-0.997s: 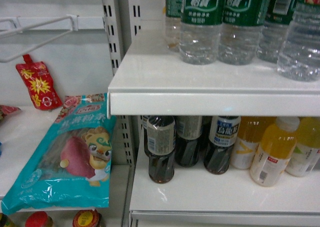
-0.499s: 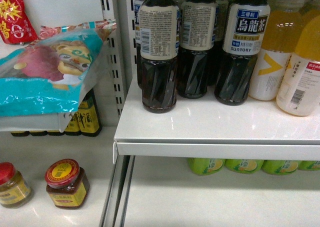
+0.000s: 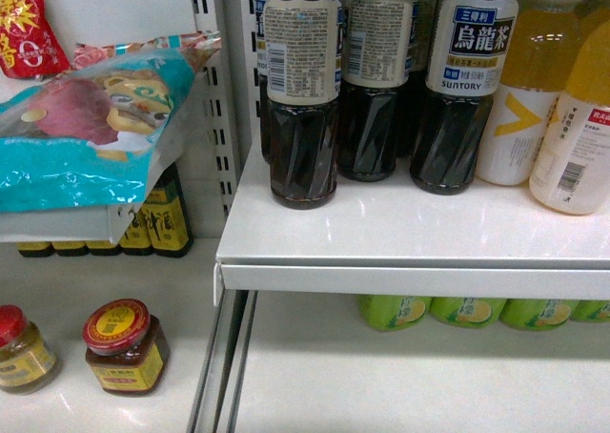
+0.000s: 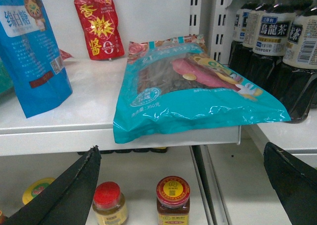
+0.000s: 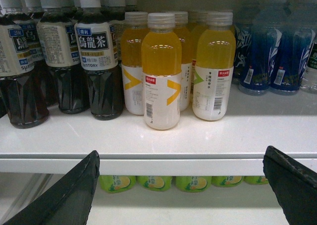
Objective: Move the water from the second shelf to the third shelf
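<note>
Water bottle: partly visible at the right edge of the right wrist view. Left gripper [image 4: 181, 185] and right gripper [image 5: 181, 185]: jaws spread wide, holding nothing, fingertips in view. Dark tea bottles [image 3: 303, 99] cut off at top

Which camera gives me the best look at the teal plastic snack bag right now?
Left wrist view: the teal plastic snack bag lies whole on its shelf, front edge overhanging. Head view shows only part of it, cropped at the left edge. Right wrist view misses it.
</note>
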Tool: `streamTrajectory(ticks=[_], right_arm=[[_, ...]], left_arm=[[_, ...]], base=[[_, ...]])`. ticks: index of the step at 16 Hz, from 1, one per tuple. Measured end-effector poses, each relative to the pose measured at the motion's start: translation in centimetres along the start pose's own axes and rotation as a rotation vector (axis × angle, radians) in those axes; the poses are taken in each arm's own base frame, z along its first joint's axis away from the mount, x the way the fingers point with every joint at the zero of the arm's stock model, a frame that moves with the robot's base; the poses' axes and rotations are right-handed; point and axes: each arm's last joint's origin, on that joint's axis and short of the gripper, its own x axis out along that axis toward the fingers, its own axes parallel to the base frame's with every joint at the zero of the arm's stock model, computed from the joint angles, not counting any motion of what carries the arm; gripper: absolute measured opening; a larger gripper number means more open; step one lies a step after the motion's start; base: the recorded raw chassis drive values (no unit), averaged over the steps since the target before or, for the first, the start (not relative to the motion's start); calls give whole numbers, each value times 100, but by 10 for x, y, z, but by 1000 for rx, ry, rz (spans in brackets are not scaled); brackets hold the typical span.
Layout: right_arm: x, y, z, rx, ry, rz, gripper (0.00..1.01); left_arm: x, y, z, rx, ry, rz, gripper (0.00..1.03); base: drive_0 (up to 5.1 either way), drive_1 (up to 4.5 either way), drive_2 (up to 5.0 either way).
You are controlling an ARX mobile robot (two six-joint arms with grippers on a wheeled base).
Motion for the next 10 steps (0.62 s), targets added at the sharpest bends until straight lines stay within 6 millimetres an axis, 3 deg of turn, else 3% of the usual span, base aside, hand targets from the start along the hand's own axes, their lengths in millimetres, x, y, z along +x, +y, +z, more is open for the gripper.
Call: streamTrajectory(ticks=[10], right_arm=[[0,0,0,0,-1,0,98]], left_arm=[[0,0,0,0,0,0,98]], base=[[0,0,0]])
